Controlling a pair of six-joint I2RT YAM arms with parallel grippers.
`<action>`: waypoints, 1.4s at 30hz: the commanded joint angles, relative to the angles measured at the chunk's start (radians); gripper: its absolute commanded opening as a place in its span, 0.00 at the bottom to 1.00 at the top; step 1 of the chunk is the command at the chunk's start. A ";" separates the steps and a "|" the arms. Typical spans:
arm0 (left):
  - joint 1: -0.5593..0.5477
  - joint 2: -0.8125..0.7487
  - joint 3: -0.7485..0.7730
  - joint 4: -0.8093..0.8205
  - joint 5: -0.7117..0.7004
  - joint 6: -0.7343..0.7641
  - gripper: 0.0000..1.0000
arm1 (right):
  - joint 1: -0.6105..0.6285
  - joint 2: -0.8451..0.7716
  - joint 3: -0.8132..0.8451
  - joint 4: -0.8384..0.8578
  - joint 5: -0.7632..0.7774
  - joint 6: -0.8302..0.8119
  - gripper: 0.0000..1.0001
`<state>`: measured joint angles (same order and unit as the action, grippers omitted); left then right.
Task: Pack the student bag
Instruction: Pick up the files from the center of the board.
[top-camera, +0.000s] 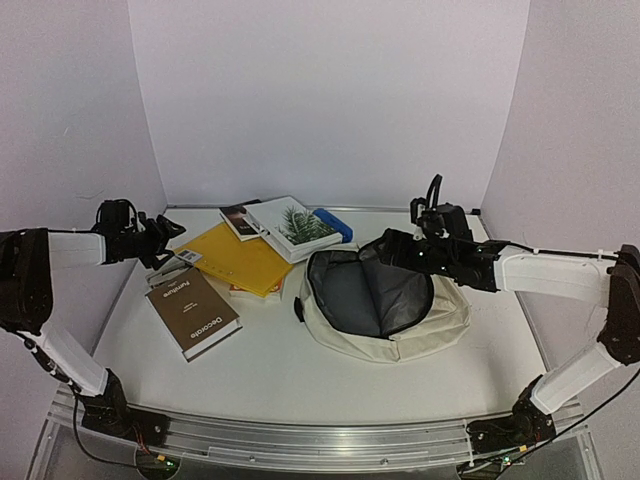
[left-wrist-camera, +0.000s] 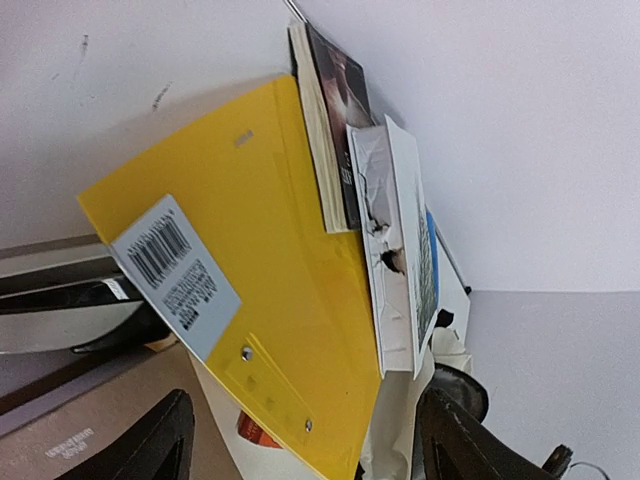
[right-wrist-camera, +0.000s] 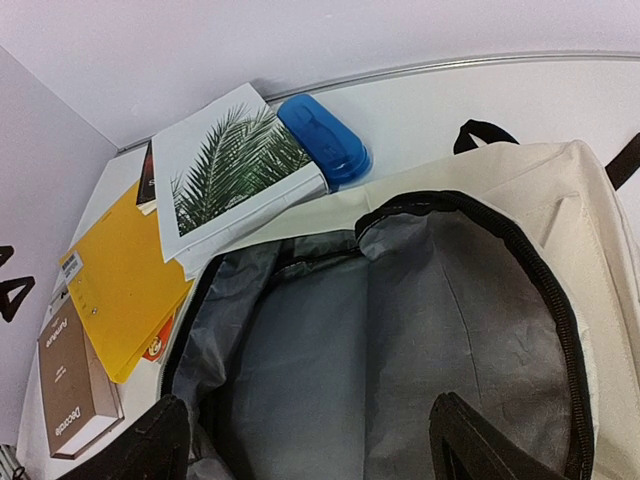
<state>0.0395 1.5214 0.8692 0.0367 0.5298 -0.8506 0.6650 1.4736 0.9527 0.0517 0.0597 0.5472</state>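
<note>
The student bag, cream with black zipper and grey lining, lies open at centre right; its grey inside fills the right wrist view. My right gripper is open and empty, hovering over the bag's far rim, with its fingers spread above the lining. My left gripper is open and empty at the far left, facing the corner of a yellow folder, which also shows in the left wrist view between the spread fingers.
A brown book lies near left of the folder. A palm-leaf book, a dark book and a blue case lie behind, against the back wall. An orange item peeks from under the folder.
</note>
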 joint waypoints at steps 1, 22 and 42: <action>0.046 0.065 0.003 0.184 0.073 -0.059 0.76 | 0.008 -0.033 -0.014 0.032 0.014 0.015 0.82; 0.103 0.337 0.076 0.296 0.086 -0.093 0.64 | 0.012 -0.014 0.000 0.029 0.007 0.050 0.82; 0.103 0.446 0.140 0.337 0.158 -0.129 0.31 | 0.018 0.021 0.020 0.028 0.002 0.061 0.82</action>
<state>0.1442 1.9465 0.9820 0.3355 0.6524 -0.9685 0.6750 1.4901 0.9463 0.0528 0.0586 0.6025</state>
